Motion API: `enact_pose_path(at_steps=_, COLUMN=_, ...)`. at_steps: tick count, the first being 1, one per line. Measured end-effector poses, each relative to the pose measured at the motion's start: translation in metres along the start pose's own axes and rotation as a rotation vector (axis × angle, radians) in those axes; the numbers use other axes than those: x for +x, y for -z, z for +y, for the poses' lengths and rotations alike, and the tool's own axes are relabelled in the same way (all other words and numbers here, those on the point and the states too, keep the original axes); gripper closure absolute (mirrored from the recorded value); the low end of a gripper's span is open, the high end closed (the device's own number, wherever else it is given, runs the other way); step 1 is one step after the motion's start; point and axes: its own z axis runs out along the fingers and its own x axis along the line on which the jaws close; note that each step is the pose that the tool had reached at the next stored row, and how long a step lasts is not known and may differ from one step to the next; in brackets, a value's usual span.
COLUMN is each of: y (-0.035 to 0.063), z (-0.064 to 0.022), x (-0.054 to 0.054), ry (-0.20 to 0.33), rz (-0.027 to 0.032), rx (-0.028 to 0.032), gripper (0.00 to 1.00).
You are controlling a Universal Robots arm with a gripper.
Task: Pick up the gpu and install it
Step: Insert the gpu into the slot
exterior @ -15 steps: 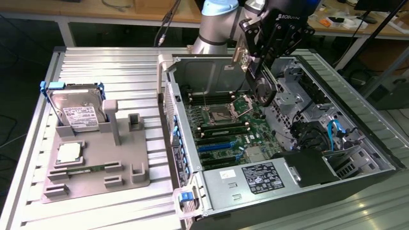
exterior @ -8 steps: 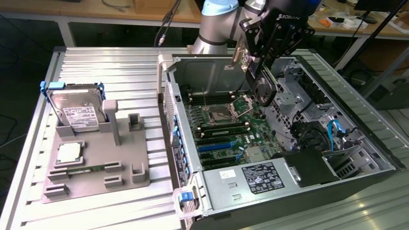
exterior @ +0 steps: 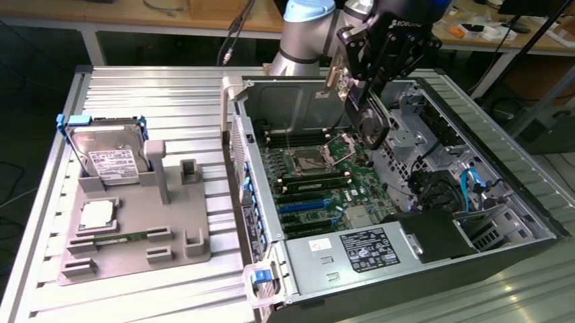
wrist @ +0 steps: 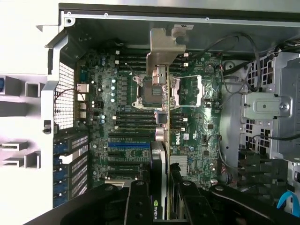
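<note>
Hand (exterior: pixel 364 97) pinching the gpu (exterior: pixel 373 128) between its black fingers (wrist: pixel 136 201), one finger on each flat face; the jaws stand partly closed on the card, which hangs edge-down under the wrist. The gpu is a thin flat card with a dark face and a round black fan on the side seen in the exterior view; a silvery metal bracket (exterior: pixel 336 75) sits at one end, toward the back wall of the case. In the wrist view the gpu (wrist: pixel 162 140) shows edge-on as a narrow strip, its bracket (wrist: pixel 165 47) bent and bright, and a green NVIDIA mark (wrist: pixel 155 206) sits on the part between the fingers. The card is held in the air over the open computer case (exterior: pixel 241 155), above the green motherboard (wrist: pixel 197 117) and near the processor socket (wrist: pixel 145 89); it is not seated in any slot; the blue slot (wrist: pixel 129 145) lies just beside its line. The case stands toward the bench's (exterior: pixel 153 101) edge at the exterior view's right; a grey holder (exterior: pixel 134 232) lies toward the opposite edge, carrying a silver hard drive (exterior: pixel 108 158), a processor chip (exterior: pixel 97 214) and a slim green memory stick (exterior: pixel 121 237).
</note>
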Motion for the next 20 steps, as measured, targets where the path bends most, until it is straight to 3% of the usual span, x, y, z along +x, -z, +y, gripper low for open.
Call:
enact_pose_path(at_steps=6, y=-0.0009, z=0.0004, x=0.0, ry=0.144, rz=0.0063, rx=-0.0038, gripper=0.73)
enact_pose_path(at_steps=20, y=-0.005, z=0.0002, x=0.0002, ry=0.401, rz=0.0174, rx=-0.0109, gripper=0.73)
